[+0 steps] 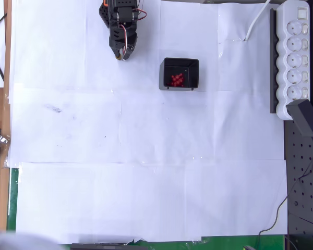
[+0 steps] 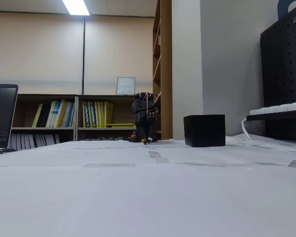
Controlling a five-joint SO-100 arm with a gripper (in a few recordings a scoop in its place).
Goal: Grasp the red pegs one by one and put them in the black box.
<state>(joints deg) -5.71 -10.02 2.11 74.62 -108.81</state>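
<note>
The black box sits on the white paper near the table's far middle, and several red pegs lie clustered inside it. In the fixed view the black box shows as a dark cube with its inside hidden. My gripper is folded back to the left of the box, pointing down at the paper, with the fingers together and nothing between them. The same gripper stands low by the arm's base in the fixed view.
White paper sheets cover the table. A white power strip on a black rail lies along the right edge, with a black pegboard below it. Bookshelves stand behind the table.
</note>
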